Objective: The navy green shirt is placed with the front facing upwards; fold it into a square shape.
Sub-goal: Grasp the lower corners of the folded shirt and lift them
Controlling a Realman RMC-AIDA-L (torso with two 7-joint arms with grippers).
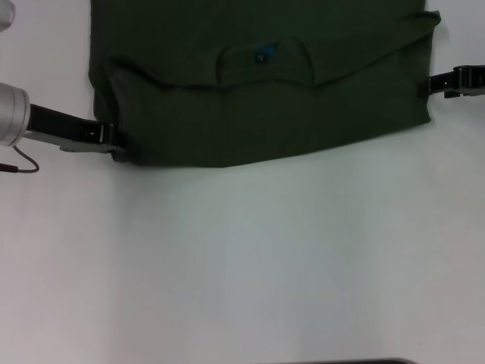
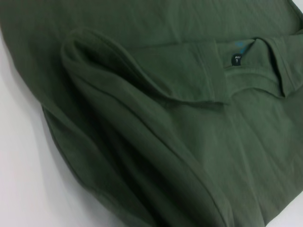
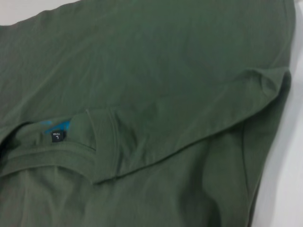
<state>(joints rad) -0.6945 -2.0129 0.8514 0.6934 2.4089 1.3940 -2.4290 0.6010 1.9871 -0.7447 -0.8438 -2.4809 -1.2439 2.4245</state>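
The navy green shirt (image 1: 258,114) lies on the white table (image 1: 242,258) at the far side, its near part doubled over so the ribbed collar (image 1: 227,64) and the small neck tag (image 1: 262,54) face up. My left gripper (image 1: 115,142) is at the shirt's near left corner, touching the cloth edge. My right gripper (image 1: 433,83) meets the right edge. The left wrist view shows the shirt (image 2: 189,142) with a raised fold and the tag (image 2: 236,59). The right wrist view shows the folded-over layer of the shirt (image 3: 165,71) and the tag (image 3: 57,136). The tag shows an L.
Bare white tabletop stretches from the shirt's near edge toward me. A thin dark cable (image 1: 23,163) hangs off my left arm at the left border. A dark strip (image 1: 356,362) sits at the bottom edge of the head view.
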